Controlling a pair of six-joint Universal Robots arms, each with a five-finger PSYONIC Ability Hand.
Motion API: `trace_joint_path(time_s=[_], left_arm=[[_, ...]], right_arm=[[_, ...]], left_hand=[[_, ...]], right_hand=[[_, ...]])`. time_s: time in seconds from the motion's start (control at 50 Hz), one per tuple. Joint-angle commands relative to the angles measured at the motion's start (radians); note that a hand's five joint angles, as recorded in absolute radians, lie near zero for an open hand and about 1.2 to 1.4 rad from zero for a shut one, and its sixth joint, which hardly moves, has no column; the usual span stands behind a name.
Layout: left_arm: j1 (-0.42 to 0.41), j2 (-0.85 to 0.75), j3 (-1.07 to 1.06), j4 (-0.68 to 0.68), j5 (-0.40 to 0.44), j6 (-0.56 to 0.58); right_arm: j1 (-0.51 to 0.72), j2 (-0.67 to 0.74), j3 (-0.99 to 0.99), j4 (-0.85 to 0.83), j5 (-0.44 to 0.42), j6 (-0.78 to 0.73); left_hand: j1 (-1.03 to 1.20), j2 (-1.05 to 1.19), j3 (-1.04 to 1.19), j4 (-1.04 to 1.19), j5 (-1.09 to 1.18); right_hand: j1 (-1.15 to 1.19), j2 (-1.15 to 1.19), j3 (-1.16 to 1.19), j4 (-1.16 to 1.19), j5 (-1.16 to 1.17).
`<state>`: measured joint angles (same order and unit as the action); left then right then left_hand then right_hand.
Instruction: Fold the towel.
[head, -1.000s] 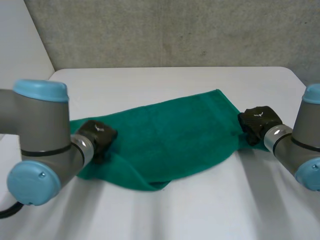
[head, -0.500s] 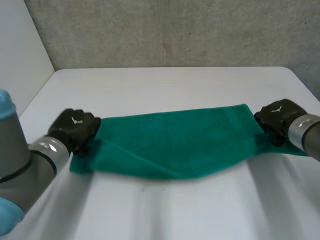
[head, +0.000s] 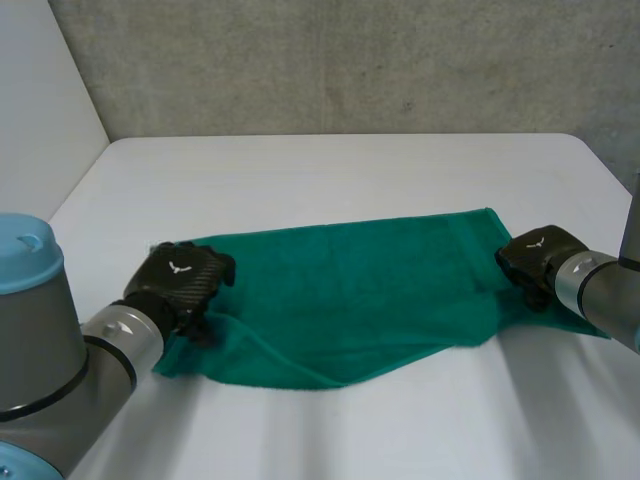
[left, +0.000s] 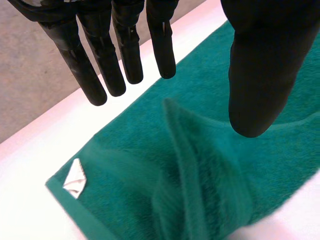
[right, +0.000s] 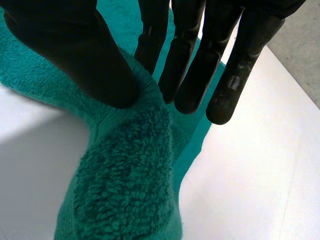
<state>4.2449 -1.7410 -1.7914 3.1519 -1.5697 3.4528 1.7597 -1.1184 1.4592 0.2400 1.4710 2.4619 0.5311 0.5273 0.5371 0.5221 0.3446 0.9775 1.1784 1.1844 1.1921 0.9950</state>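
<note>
No words or numbers can be read.
A small white winged mark (head: 178, 267) sits on the back of the black left hand (head: 190, 288), another on the right hand (head: 548, 260); the white fabric tag (left: 75, 178) at a corner of the green terry towel (left: 210, 170) shows no legible print.

The green terry towel (head: 350, 290) lies flat, stretched sideways as a long band, apparently doubled over, its near edge sagging to a point. Each end rises in a bunched ridge. A small white label (left: 75, 178) marks one corner.
</note>
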Motion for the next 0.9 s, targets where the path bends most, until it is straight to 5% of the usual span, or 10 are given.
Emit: trace_joint_path(time_s=[0.02,0.22,0.26,0.28,0.34,0.62,0.74,0.9], left_arm=[[-0.023,-0.135,0.038,0.002,-0.05,0.002],[-0.023,-0.242,0.092,0.0,-0.211,0.006],[-0.022,-0.233,0.087,0.002,-0.219,0.006],[-0.022,-0.226,0.08,0.008,-0.217,0.005],[-0.025,-0.198,0.075,0.028,-0.217,0.0],[0.042,0.143,0.007,0.05,-0.173,0.011],[0.185,0.123,-0.074,0.002,-0.028,0.064],[0.196,-0.148,-0.001,0.019,0.025,0.075]], right_arm=[[0.001,0.002,0.016,-0.001,0.0,-0.001],[0.006,0.008,0.02,-0.005,0.0,-0.001],[0.006,0.008,0.02,-0.005,0.0,-0.001],[0.006,0.008,0.02,-0.005,0.0,-0.003],[0.004,0.008,0.018,-0.005,0.002,-0.005],[-0.009,-0.08,0.035,0.203,0.069,-0.202],[-0.02,-0.093,0.099,0.226,0.103,-0.29],[-0.009,-0.012,0.052,0.21,0.1,-0.282]], left_hand=[[0.02,0.024,0.014,0.029,0.032],[0.026,0.029,0.02,0.035,0.038],[0.271,0.275,0.265,0.28,0.283],[0.633,0.637,0.627,0.642,0.645],[0.865,0.869,0.859,0.874,0.877],[0.865,0.869,0.859,0.874,0.877],[0.865,0.869,0.859,0.874,0.877],[0.865,0.869,0.859,0.874,0.877]], right_hand=[[0.419,0.218,0.212,0.204,0.227],[0.419,0.218,0.212,0.204,0.227],[0.419,0.218,0.212,0.204,0.227],[0.419,0.218,0.212,0.204,0.227],[0.419,0.218,0.212,0.204,0.227],[0.419,0.218,0.212,0.204,0.227],[0.419,0.218,0.212,0.204,0.227],[0.419,0.218,0.212,0.204,0.227]])
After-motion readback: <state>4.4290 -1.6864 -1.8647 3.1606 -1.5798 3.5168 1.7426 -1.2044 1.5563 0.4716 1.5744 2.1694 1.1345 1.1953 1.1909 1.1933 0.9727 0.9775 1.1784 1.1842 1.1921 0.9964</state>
